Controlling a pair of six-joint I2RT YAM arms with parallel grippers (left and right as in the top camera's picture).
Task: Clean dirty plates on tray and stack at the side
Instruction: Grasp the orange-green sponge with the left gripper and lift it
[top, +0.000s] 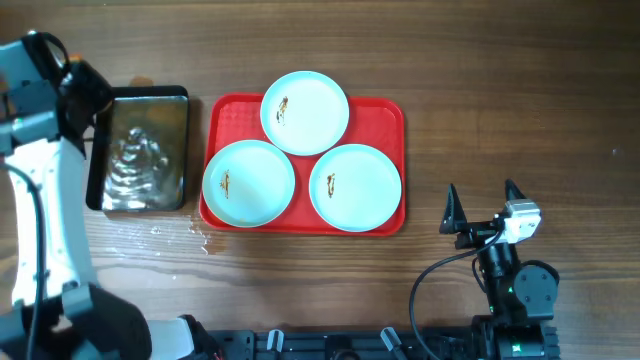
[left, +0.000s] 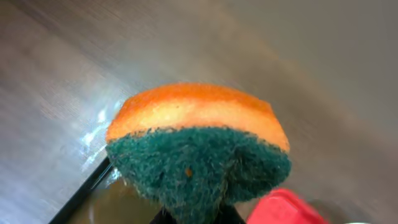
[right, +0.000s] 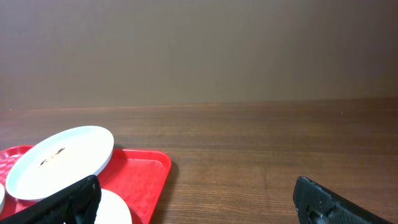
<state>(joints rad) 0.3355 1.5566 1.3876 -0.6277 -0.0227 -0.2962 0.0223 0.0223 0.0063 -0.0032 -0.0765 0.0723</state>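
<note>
Sponge (left: 196, 149) nearest the left wrist cam: orange foam on top, green scrub face toward the lens, soft, creased at the bottom where the left gripper (left: 198, 216) pinches it. It hangs above the corner of the metal pan (top: 145, 150), which sits at 9 o'clock of the tray (top: 388, 112). Wet patches on the table (top: 160, 232) by the pan.

Right gripper (top: 482, 205) is spread wide, holding nothing, parked at 4 o'clock of the tray and well apart from it.

All three plates are on the tray:
- 12 o'clock plate (top: 305, 112): overhangs the far rim, its edge laps the other two, looks tilted in the right wrist view
- 8 o'clock plate (top: 249, 183): flat
- 4 o'clock plate (top: 355, 187): flat, closest to the right gripper

Each has one small brown smear, none wiped yet.

Handling, my read: plates are stiff, smooth and shallow, probably light; can't tell ceramic from plastic, so treat as breakable. Slippery once wet. The only hold is the thin raised rim: one finger under the lip, one inside. The 12 o'clock plate is easiest since its edge is already raised. A flat plate will likely skate under sponge pressure, so pin its rim while scrubbing.
</note>
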